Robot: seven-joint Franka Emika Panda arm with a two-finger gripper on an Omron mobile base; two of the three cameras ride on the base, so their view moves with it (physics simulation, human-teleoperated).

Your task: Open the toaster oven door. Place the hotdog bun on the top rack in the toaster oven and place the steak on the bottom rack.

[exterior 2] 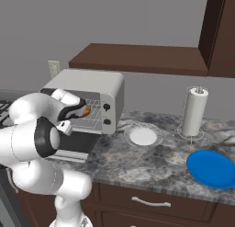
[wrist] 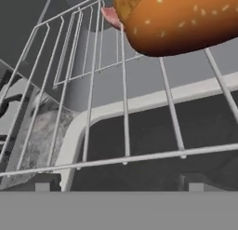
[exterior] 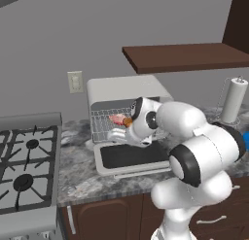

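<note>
Toaster oven door (exterior: pixel 131 156) is down flat on the tabletop (exterior 2: pixel 151 164), oven cavity open. The hotdog bun (wrist: pixel 179 19) lies on a wire rack (wrist: pixel 125 131) inside the toaster oven (exterior 2: pixel 92 86); from the left base view it sits up near the higher shelf, so likely the top rack, though the bottom rack is not clearly separable here. In the hand view the bun fills the upper right, above and beyond the finger tips, long axis running roughly across the view, pink-red steak poking out behind it at its left. The gripper (exterior: pixel 127 132) is at the oven mouth just in front of the bun, jaws spread wide and holding nothing, bun apart from them. So the bun looks placed and released. Key relation for the next move: the steak is in the oven beside the bun, just beyond the jaws; the white dish (exterior 2: pixel 143 136) right of the oven looks bare and so does the blue plate (exterior 2: pixel 212 168). Judgement: arm must back straight out over the dropped door, wrist close to the rack wires.
</note>
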